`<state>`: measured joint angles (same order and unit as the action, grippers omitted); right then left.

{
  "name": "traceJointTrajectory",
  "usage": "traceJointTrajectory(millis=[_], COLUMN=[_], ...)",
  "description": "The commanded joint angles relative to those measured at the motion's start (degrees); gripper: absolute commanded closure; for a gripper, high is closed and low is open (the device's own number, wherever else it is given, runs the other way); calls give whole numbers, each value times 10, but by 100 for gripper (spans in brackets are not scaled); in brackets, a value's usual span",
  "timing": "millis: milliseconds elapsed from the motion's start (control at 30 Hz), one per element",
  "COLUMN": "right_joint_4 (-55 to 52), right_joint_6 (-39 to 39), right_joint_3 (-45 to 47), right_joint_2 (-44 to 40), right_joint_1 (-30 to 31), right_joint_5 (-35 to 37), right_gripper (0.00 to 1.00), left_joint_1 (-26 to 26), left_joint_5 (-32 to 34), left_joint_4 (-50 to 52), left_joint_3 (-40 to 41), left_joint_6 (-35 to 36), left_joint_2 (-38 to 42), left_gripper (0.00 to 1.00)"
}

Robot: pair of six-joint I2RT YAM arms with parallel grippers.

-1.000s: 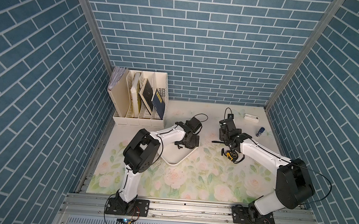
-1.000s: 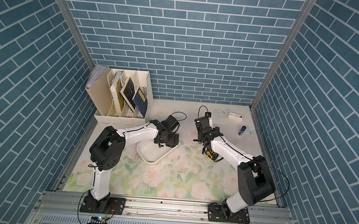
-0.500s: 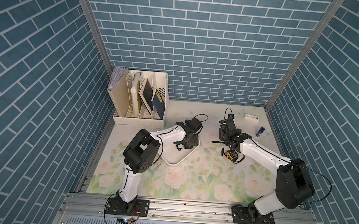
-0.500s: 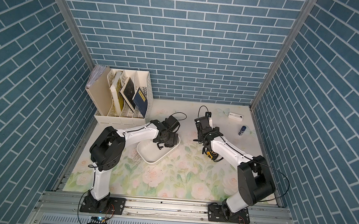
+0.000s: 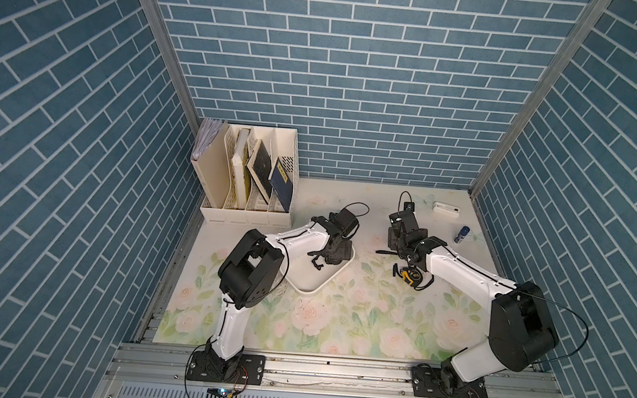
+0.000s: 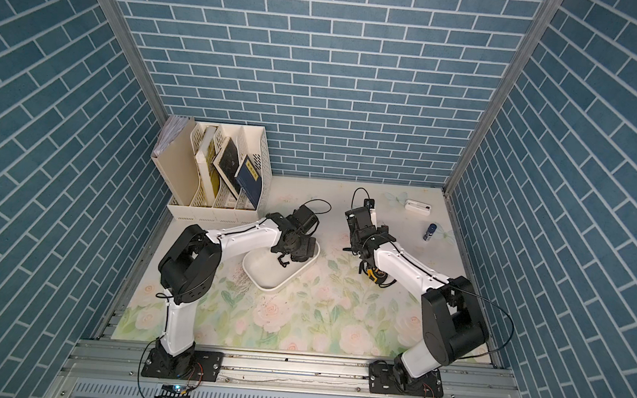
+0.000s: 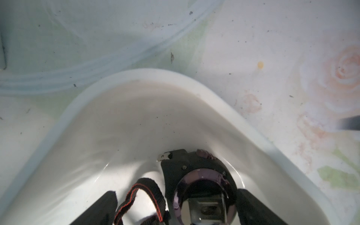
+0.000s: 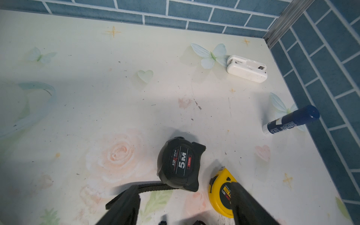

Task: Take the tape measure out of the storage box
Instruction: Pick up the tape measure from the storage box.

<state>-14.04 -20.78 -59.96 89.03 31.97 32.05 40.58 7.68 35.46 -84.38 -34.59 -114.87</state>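
Left gripper (image 7: 176, 196), jaws apart, straddles the tape measure (image 7: 198, 181) in the storage box's (image 5: 303, 278) 1 o'clock corner. Right gripper (image 8: 184, 200), jaws apart and empty, hovers above the worktop (image 8: 116, 97) by a 5M tape measure (image 8: 180, 163) and a yellow tape measure (image 8: 219, 192).

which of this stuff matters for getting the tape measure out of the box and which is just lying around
Job:
box
tape measure inside it
left pincer, open around it

Lying about:
5M tape on the mat
yellow tape beside it
glue stick
white case
file holder with books
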Motion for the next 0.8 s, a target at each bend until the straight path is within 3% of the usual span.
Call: traceJointTrajectory(millis=[0,767], right_joint_4=[9,10], right_joint_6=[-13,-14], right_joint_3=[-2,2], right_joint_2=[4,3], right_joint_1=[-2,-2], right_joint_5=[-2,-4], right_gripper=[24,25], left_joint_1=[5,6], left_joint_5=[-18,-18], left_joint_4=[0,3], left_joint_3=[8,-10], left_joint_6=[14,25], left_joint_2=[23,-35], left_gripper=[0,0])
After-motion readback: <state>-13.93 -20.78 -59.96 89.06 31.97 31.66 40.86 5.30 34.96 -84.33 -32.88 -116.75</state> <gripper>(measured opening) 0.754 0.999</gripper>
